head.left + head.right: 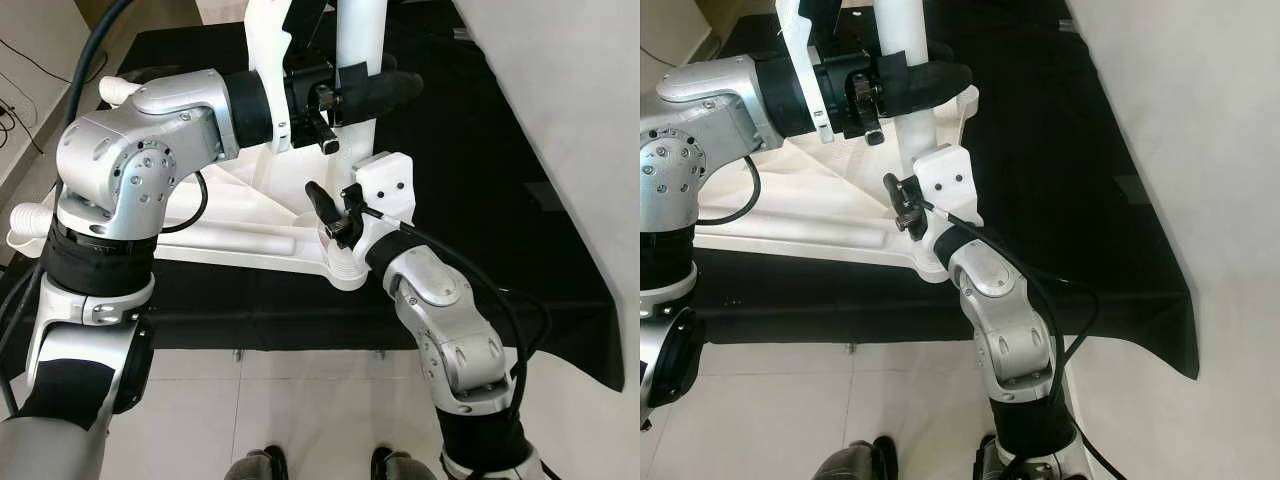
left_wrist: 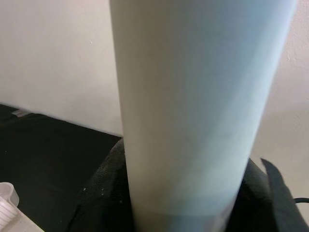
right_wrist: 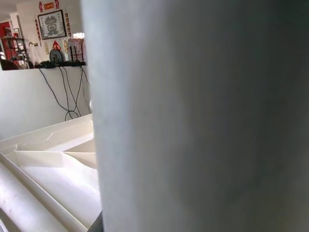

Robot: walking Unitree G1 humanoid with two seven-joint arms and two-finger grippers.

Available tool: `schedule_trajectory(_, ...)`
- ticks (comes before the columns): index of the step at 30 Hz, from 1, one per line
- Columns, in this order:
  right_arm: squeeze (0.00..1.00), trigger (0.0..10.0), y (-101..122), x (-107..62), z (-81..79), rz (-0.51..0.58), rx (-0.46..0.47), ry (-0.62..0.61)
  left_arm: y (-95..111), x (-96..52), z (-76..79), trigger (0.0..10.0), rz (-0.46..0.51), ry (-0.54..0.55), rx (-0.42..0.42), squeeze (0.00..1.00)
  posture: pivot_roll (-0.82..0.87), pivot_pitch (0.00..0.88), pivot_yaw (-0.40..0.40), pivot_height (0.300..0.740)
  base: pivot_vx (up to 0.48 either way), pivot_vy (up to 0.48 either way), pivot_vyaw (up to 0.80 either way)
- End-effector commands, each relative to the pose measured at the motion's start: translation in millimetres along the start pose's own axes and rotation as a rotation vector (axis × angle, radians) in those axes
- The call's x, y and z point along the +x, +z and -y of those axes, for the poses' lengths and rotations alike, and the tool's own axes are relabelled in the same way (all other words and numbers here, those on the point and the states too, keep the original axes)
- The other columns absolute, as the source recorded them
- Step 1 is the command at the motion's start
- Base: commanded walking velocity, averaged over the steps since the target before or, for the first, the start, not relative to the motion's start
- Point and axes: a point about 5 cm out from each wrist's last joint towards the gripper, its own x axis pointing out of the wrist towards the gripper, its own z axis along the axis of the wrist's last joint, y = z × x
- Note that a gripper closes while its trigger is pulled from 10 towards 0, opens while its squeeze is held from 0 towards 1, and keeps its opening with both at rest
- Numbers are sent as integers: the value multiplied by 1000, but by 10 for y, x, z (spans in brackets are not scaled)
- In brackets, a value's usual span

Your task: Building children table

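A white plastic children's table lies upside down on a black cloth. One white table leg stands upright at its near right corner. My left gripper reaches in from the left and is shut on this leg, its black fingers wrapped around the tube; the left wrist view has the leg up close. Lower down, my right gripper sits at the table corner beside the foot of the leg. The right wrist view looks past the leg onto the ribbed underside.
The black cloth ends in front of me, where pale floor tiles begin. A white wall runs along the right. Short white leg sockets stick out at the table's left corners. Cables lie at far left.
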Motion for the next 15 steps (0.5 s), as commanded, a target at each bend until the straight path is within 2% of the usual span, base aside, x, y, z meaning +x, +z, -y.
schedule_trajectory(1, 0, 824, -191, 20, -28, -108, 41, 24, -46, -5, -12, 0, -6, -6, -33, 0, -6, 237, 73, 740, 0, 0, 0)
schedule_trajectory(2, 0, 10000, -147, 43, -47, -81, 64, 45, -51, -4, -11, 0, -6, -7, -37, 0, -8, 239, 70, 740, 0, 0, 0)
schedule_trajectory(3, 0, 10000, -147, 43, -47, -81, 64, 45, -51, -4, -11, 0, -6, -7, -37, 0, -8, 239, 70, 740, 0, 0, 0)
schedule_trajectory(5, 0, 10000, -10, 91, -145, 15, 119, 188, -59, -5, -10, 0, -6, -11, -42, 0, -14, 239, 71, 740, 0, 0, 0)
schedule_trajectory(6, 1000, 10000, 50, 112, -187, 53, 130, 294, -62, -3, -9, 0, -5, -13, -44, 0, -14, 241, 73, 740, 0, 0, 0)
schedule_trajectory(7, 1000, 10000, 84, 120, -210, 72, 132, 361, -63, -1, -9, 0, -5, -15, -45, 0, -14, 241, 73, 740, 0, 0, 0)
schedule_trajectory(8, 1000, 10000, 124, 142, -166, 89, 127, 414, -63, 4, -5, 0, -5, -18, -45, 0, -9, 240, 71, 740, 0, 0, 0)
schedule_trajectory(9, 1000, 10000, 124, 142, -166, 89, 127, 414, -63, 4, -5, 0, -5, -18, -45, 0, -9, 240, 71, 740, 0, 0, 0)
schedule_trajectory(12, 1000, 10000, 219, 222, 10, 97, 75, 604, -56, 14, 16, 0, -4, -33, -44, 0, -10, 240, 71, 740, 0, 0, 0)
schedule_trajectory(14, 1000, 10000, 229, 232, 36, 95, 62, 628, -55, 15, 19, 0, -4, -36, -44, 0, -10, 240, 71, 740, 0, 0, 0)
schedule_trajectory(15, 776, 10000, 218, 261, 85, 61, 12, 713, -54, 19, 26, 0, -4, -38, -44, 0, -4, 240, 73, 740, 0, 0, 0)
